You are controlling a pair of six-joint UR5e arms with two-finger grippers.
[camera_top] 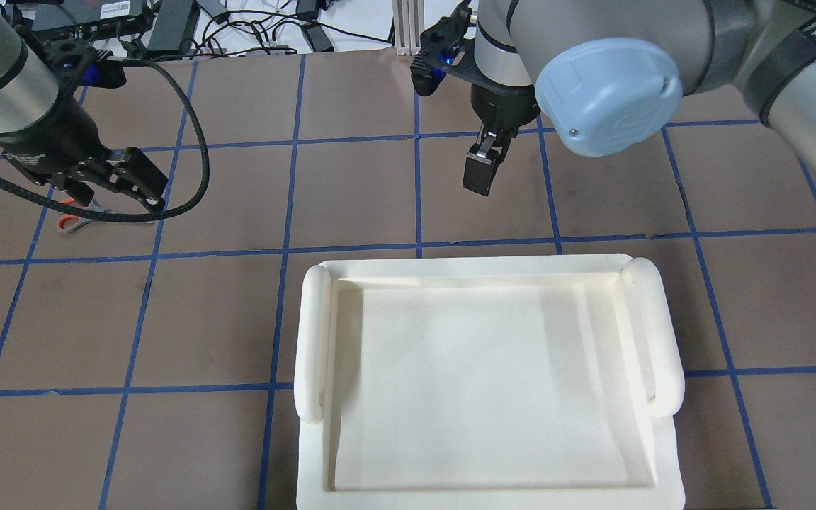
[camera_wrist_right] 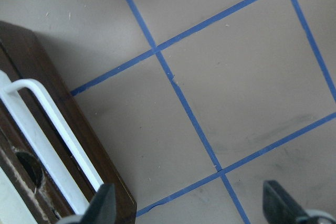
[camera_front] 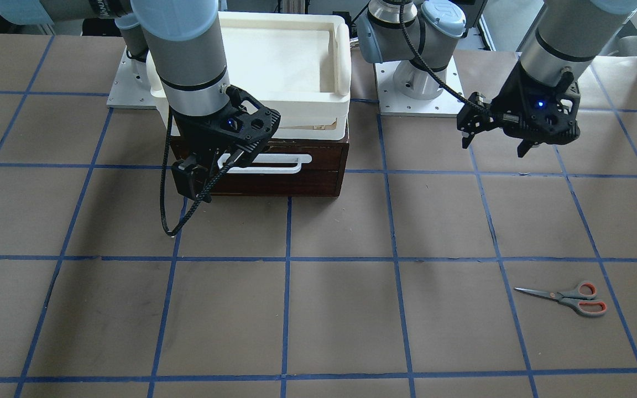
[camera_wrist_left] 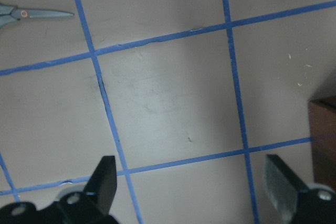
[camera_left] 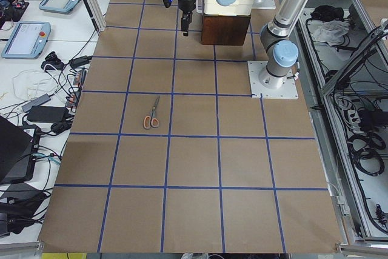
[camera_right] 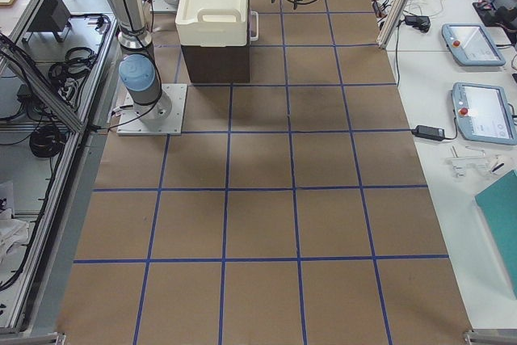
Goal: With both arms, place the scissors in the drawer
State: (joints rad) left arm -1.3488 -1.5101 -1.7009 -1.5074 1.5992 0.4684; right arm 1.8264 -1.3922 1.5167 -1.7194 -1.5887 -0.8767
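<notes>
Brown table (camera_front: 340,309) gridded with blue tape (camera_front: 340,258), flanked by white benches (camera_right: 428,94) holding teach pendants (camera_right: 472,40) and cables (camera_left: 27,80).

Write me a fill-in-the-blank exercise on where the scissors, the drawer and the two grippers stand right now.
The small grey-handled metal scissors lie flat on the ___.
The dark brown wooden drawer with the white bar handle is ___.
The right gripper hangs in front of that handle, its jaws ___.
The left gripper holds ___.
Missing words: table; shut; open; nothing.
</notes>
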